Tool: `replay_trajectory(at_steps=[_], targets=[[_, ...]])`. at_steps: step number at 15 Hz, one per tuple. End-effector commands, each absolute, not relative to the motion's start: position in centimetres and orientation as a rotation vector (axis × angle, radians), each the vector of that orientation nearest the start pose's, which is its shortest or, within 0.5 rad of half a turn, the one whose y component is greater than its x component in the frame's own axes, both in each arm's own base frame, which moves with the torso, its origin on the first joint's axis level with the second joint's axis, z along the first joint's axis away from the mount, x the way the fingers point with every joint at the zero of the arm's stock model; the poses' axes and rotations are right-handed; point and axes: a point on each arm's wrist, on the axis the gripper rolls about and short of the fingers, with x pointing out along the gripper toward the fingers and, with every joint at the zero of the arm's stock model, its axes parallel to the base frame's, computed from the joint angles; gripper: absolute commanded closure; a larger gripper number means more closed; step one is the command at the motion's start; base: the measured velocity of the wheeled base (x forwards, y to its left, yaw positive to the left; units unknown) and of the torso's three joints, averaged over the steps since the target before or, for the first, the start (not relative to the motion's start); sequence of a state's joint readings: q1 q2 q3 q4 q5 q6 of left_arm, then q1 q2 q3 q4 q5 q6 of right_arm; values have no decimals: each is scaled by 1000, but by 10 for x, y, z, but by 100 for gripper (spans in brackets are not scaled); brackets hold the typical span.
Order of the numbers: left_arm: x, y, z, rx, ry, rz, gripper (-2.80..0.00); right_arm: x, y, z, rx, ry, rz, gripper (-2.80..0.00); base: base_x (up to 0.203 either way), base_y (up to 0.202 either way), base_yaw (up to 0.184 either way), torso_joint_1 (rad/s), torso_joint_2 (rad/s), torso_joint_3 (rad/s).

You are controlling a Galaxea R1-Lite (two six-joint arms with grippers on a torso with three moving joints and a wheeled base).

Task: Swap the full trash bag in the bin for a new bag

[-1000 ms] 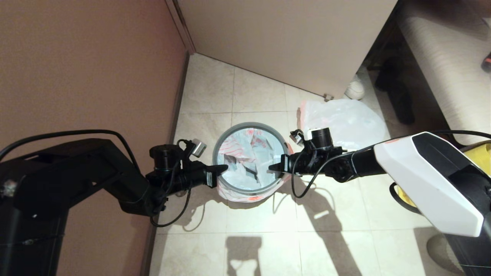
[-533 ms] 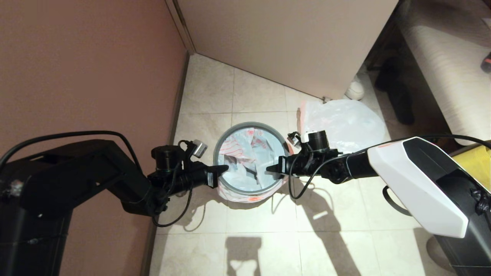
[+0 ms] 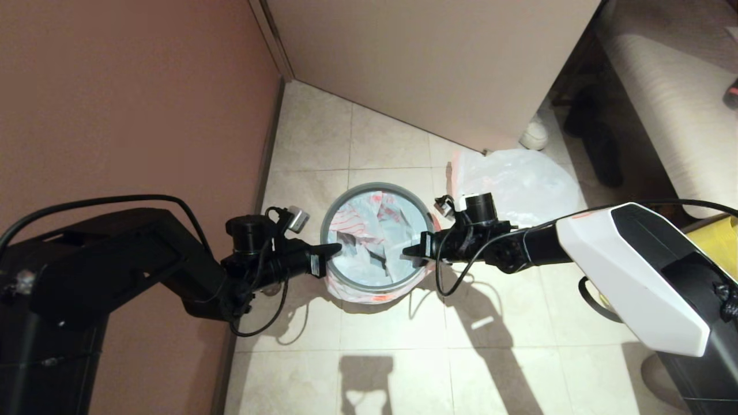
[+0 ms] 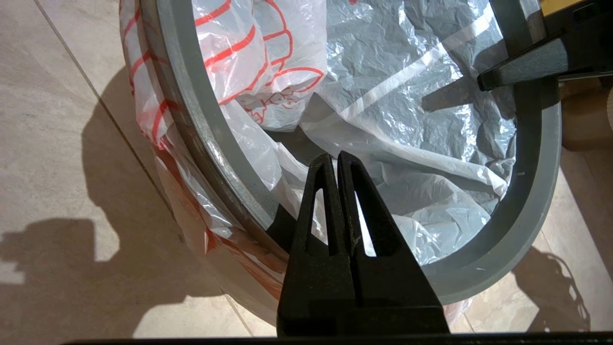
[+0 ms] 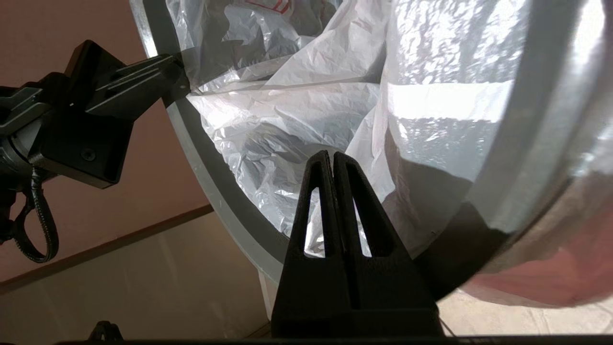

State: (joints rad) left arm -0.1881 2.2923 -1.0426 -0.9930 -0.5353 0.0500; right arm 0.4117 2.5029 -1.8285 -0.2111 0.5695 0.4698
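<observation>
From where I sit the swap looks nearly finished. The small round plastic bin (image 3: 377,291) stands on the tiled floor at the centre of the head view, already lined with the new translucent white bag printed with a red line drawing (image 3: 369,230), its pink hem folded over the outside and the thin grey hoop (image 3: 328,227) seated on top to pin it. The full bag — plain translucent white plastic, bulging (image 3: 519,181) — lies on the floor to the upper right of the bin, well apart from it, against the beige cabinet front (image 3: 438,63). My left gripper (image 3: 334,249) sits at the left edge of the hoop and my right gripper (image 3: 410,251) at the right edge, tips pointing toward each other across the opening; both pairs of jaws are pressed fully together and grip nothing. What is left, I judge, is little — perhaps pressing the hoop snug and smoothing the liner down, then drawing both arms clear. My count: one bin, one hoop, two bags, two grippers.
</observation>
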Motion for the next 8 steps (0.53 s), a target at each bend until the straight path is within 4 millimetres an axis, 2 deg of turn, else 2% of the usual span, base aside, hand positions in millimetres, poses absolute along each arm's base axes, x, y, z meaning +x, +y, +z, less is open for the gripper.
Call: replay_trajectory(at_steps=[1,5,8], targets=[[410,-91,66,-2,217,-730,0,461,216,99,463,679,848,0,0,0,0,0,0,0],[382,-105,119,1,106,-742,0,427,206,150,455,647,849,0,0,0,0,0,0,0],[357,-107,152,-3,35,-668,0,396,197,189,423,559,695,0,0,0,0,0,0,0]])
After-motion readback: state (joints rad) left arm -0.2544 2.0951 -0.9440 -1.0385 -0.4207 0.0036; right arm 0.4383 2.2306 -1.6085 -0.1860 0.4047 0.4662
